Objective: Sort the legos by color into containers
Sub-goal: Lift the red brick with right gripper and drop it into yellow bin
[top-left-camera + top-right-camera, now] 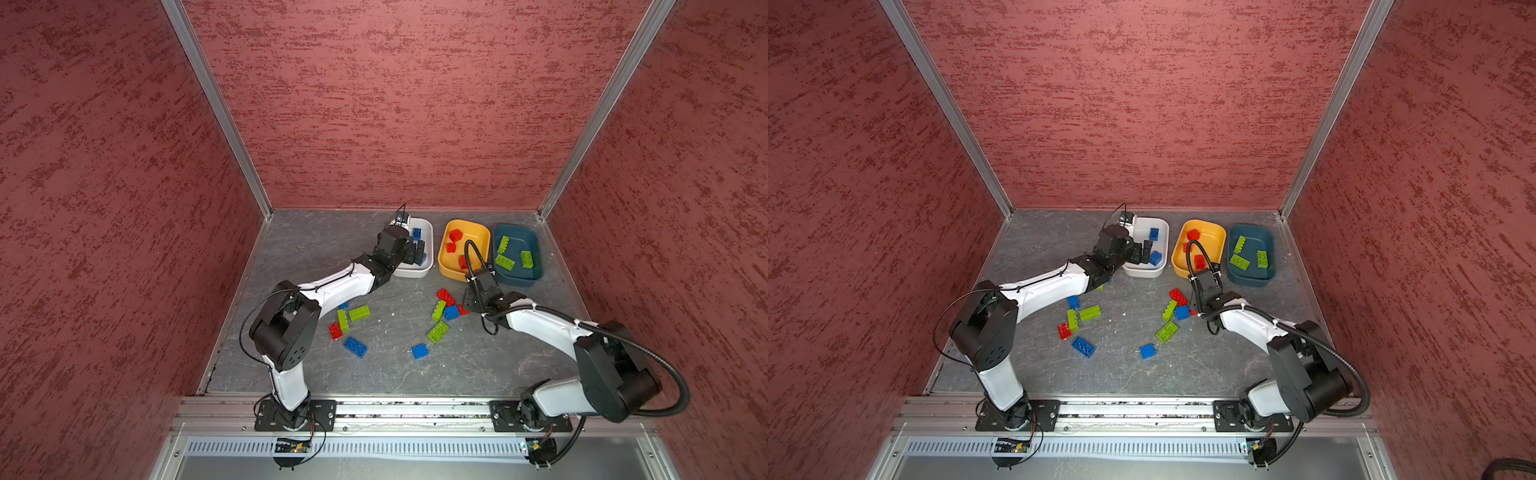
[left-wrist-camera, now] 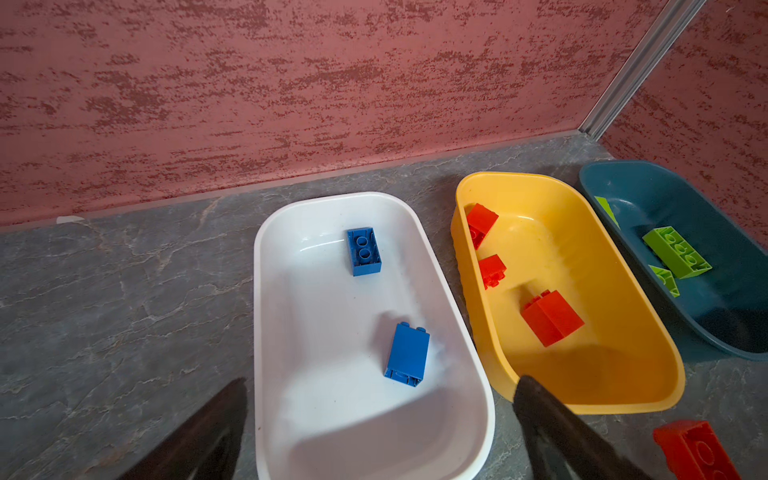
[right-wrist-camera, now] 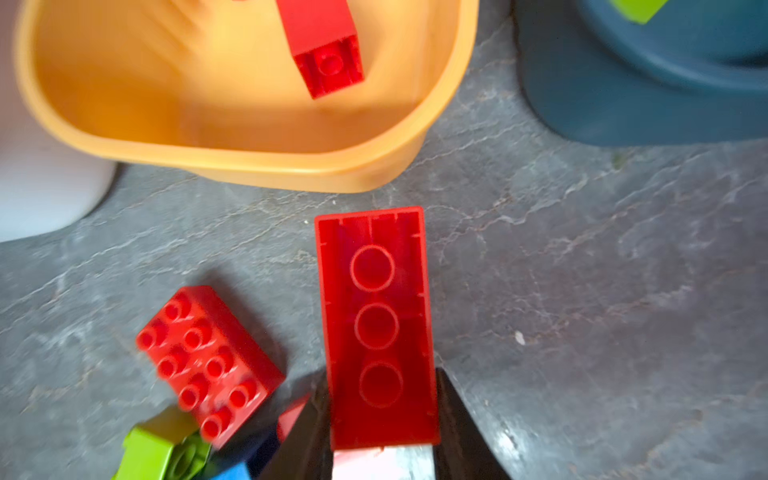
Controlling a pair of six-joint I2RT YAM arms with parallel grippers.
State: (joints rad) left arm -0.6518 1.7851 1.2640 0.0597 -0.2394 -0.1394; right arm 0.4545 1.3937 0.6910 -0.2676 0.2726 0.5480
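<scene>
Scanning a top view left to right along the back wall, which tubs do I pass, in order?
white tub → yellow-orange tub → dark teal tub

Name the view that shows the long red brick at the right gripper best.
Right wrist view: the brick fills the centre, hollow underside showing, gripped by the right gripper. In both top views that gripper hides it. The left wrist view likely catches one end at the frame's edge.
</scene>
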